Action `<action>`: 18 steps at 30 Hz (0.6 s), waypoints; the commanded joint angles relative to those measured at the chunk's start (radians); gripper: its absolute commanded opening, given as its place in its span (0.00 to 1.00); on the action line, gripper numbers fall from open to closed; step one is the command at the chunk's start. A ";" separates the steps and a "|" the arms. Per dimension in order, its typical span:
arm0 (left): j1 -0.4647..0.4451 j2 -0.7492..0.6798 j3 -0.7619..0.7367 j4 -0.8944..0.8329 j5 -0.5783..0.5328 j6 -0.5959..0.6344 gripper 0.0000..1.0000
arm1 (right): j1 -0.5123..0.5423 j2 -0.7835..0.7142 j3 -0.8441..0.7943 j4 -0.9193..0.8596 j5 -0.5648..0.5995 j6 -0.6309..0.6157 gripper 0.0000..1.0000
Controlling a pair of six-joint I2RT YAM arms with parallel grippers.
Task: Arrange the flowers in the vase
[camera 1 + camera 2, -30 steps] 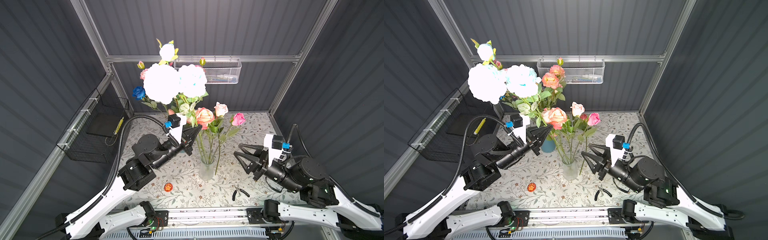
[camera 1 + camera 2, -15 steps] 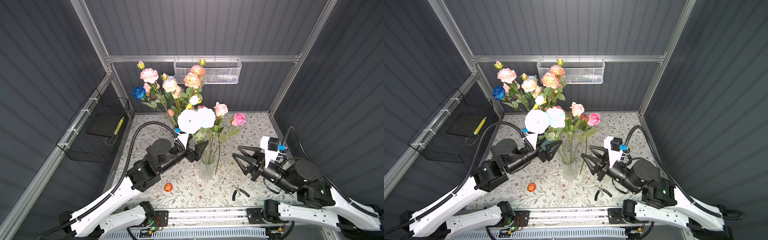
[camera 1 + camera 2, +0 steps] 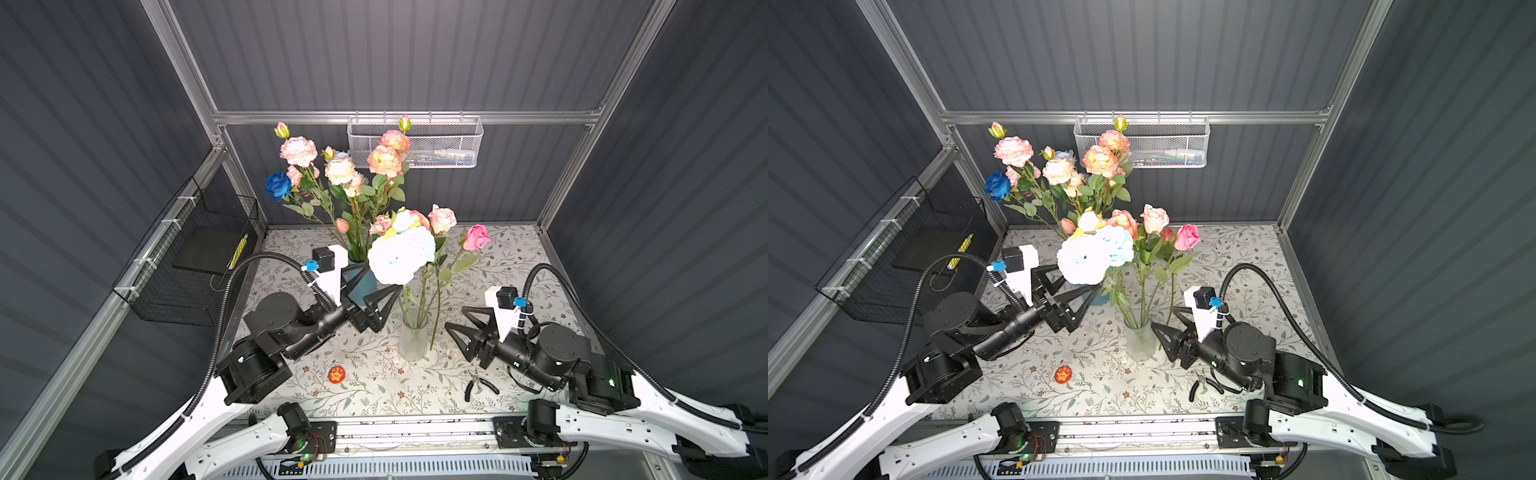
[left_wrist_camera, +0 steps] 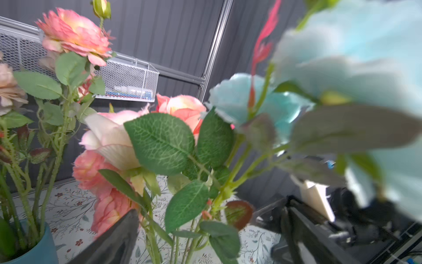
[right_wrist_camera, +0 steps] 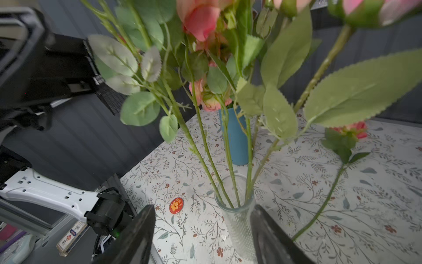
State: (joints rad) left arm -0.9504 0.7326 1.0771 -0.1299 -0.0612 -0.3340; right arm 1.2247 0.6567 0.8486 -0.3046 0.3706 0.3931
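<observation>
Floral-print desk [image 3: 365,386] under grey walls [image 3: 415,54]: left hand [image 3: 382,276] gapes wide, holding nothing, just beside the white blooms [image 3: 401,255] standing in the glass vase [image 3: 412,343]. The right hand [image 3: 454,317] is spread too, just beside the vase, apart from it. Other flowers [image 3: 345,174] stand in a teal pot [image 3: 360,282] behind the left hand.

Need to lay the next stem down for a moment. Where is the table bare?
Bare tablecloth: the far corner beyond the right gripper, and the front strip between red badge and pliers. Crowded: the middle, where the glass vase stands between it and the left gripper, teal vase behind.
</observation>
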 commanded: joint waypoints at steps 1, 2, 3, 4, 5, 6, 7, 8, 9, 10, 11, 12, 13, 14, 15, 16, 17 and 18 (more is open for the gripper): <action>-0.007 -0.071 -0.043 0.024 -0.024 -0.039 1.00 | -0.002 -0.004 -0.056 -0.047 0.057 0.077 0.69; -0.007 -0.094 -0.058 0.023 -0.037 -0.042 1.00 | -0.003 -0.001 -0.078 -0.050 0.069 0.089 0.69; -0.005 -0.113 -0.069 0.022 -0.050 -0.047 1.00 | -0.008 0.000 -0.094 -0.051 0.079 0.100 0.69; -0.005 -0.136 -0.082 0.019 -0.067 -0.053 1.00 | -0.015 0.003 -0.115 -0.050 0.086 0.108 0.69; -0.004 -0.157 -0.095 0.016 -0.084 -0.055 1.00 | -0.025 0.003 -0.140 -0.043 0.094 0.115 0.69; -0.005 -0.174 -0.104 0.010 -0.100 -0.061 1.00 | -0.036 0.003 -0.163 -0.034 0.104 0.121 0.69; -0.007 -0.193 -0.114 0.003 -0.116 -0.064 1.00 | -0.056 0.000 -0.197 -0.016 0.106 0.123 0.69; -0.006 -0.210 -0.122 -0.004 -0.130 -0.066 1.00 | -0.089 -0.003 -0.231 0.002 0.092 0.127 0.69; -0.004 -0.224 -0.127 -0.012 -0.141 -0.067 1.00 | -0.132 -0.003 -0.259 0.011 0.067 0.139 0.69; -0.004 -0.237 -0.134 -0.019 -0.152 -0.069 1.00 | -0.194 -0.003 -0.289 0.029 0.007 0.156 0.68; -0.004 -0.249 -0.138 -0.026 -0.162 -0.072 1.00 | -0.265 -0.002 -0.321 0.057 -0.069 0.168 0.68; -0.004 -0.258 -0.142 -0.032 -0.170 -0.076 1.00 | -0.319 -0.001 -0.348 0.086 -0.113 0.177 0.68; -0.004 -0.269 -0.150 -0.038 -0.182 -0.079 1.00 | -0.375 0.003 -0.372 0.118 -0.149 0.186 0.67; -0.004 -0.280 -0.160 -0.045 -0.197 -0.085 1.00 | -0.436 0.020 -0.388 0.149 -0.194 0.187 0.67; -0.005 -0.289 -0.168 -0.052 -0.211 -0.091 1.00 | -0.487 0.042 -0.392 0.173 -0.232 0.188 0.67; -0.004 -0.300 -0.182 -0.059 -0.224 -0.099 1.00 | -0.532 0.088 -0.389 0.196 -0.263 0.188 0.66; -0.004 -0.312 -0.196 -0.070 -0.243 -0.107 1.00 | -0.580 0.139 -0.383 0.223 -0.293 0.187 0.66; -0.005 -0.322 -0.206 -0.083 -0.257 -0.120 1.00 | -0.615 0.189 -0.375 0.251 -0.319 0.184 0.66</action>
State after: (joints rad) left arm -0.9504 0.4351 0.9020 -0.1665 -0.2516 -0.4175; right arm 0.6811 0.7605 0.4587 -0.1833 0.1875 0.5610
